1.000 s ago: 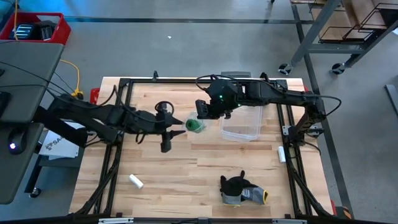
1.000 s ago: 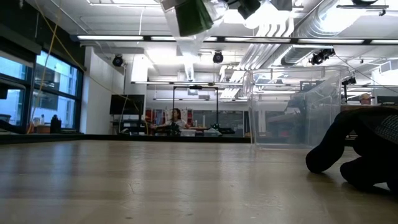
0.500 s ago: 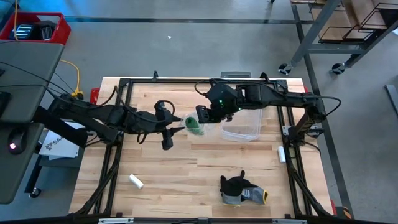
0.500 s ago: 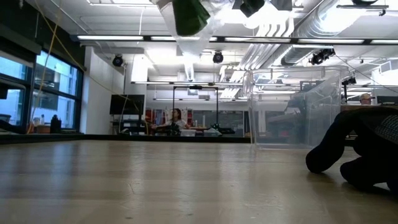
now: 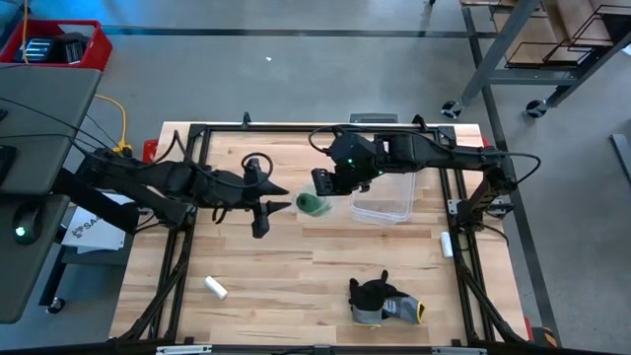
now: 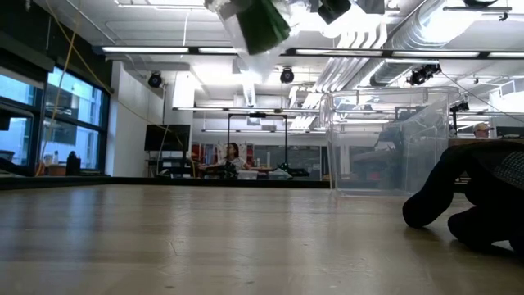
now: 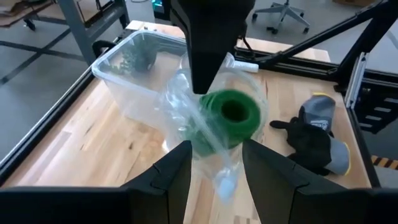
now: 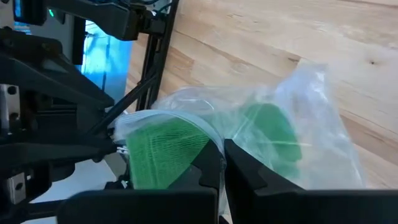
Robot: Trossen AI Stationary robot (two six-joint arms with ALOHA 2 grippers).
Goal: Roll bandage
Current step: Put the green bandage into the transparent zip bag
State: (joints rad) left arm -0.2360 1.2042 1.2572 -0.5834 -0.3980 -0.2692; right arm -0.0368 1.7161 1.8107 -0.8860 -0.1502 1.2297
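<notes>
The bandage (image 5: 313,204) is a bright green roll inside a clear plastic bag (image 7: 214,124), held in the air above the table's middle. My right gripper (image 5: 325,182) is shut on the bag's upper part. In the left wrist view the roll (image 7: 233,115) shows end-on, with its hole toward the camera. My left gripper (image 5: 281,197) is open, level, just left of the bag. Its fingers (image 7: 177,174) stand on either side of the bag's hanging lower end (image 7: 224,183); I cannot tell whether they touch it. The low view shows the bag (image 6: 258,24) high above the tabletop. My right gripper pinches the clear bag's plastic (image 8: 214,140) between its two shut fingers, coming from above and pointing down. Green bandage (image 8: 161,149) shows through the plastic right beside the fingertips. The bag hangs below the fingers, clear of the table, with the roll tilted.
A clear plastic container (image 5: 383,197) stands just right of the bag. A dark grey glove (image 5: 380,299) lies near the front edge. A small white cylinder (image 5: 215,287) lies at the front left, and another (image 5: 446,244) at the right frame rail.
My left gripper has gone a little toward the table's far edge and stands beside the bag. The bag with the green roll has tipped a little under my right gripper, which has kept it clear of the table.
</notes>
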